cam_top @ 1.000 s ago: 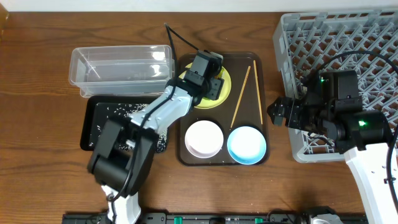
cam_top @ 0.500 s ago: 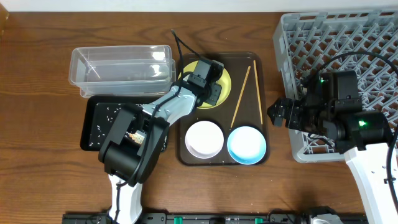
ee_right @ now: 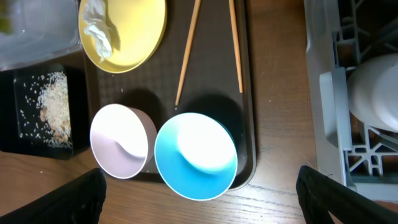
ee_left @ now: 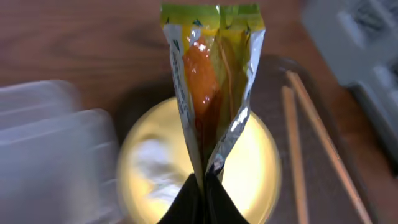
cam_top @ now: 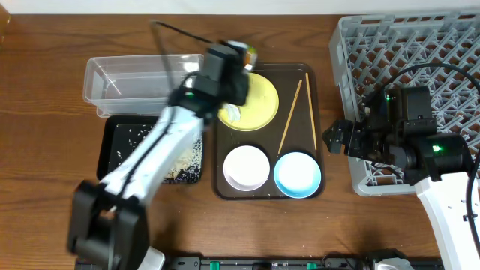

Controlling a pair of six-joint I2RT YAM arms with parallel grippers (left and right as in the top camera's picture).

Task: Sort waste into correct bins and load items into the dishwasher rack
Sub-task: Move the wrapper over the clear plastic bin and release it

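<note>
My left gripper (cam_top: pixel 237 60) is shut on the bottom edge of the green-and-orange packet (ee_left: pixel 214 81) and holds it above the far left rim of the yellow plate (cam_top: pixel 255 101). The crumpled white wrapper (cam_top: pixel 231 113) lies on that plate. Two wooden chopsticks (cam_top: pixel 290 116), a white bowl (cam_top: pixel 246 166) and a light-blue bowl (cam_top: pixel 298 174) rest on the brown tray (cam_top: pixel 319 135). Rice scraps (cam_top: pixel 180 161) lie in the black tray (cam_top: pixel 112 150). The clear tub (cam_top: pixel 142 79) sits behind it. My right gripper (cam_top: pixel 334 137) hangs open beside the grey rack (cam_top: pixel 412 67), behind and to the right of the blue bowl (ee_right: pixel 196 155).
The rack fills the right side, and its near right part lies under my right arm. The black tray and the clear tub touch each other to the left of the brown tray. Bare wooden table shows along the front and the far left.
My left gripper shut on the packet at the plate and lifted it up and back to the left. The wrapper now shows on the plate. The right arm has not moved.
</note>
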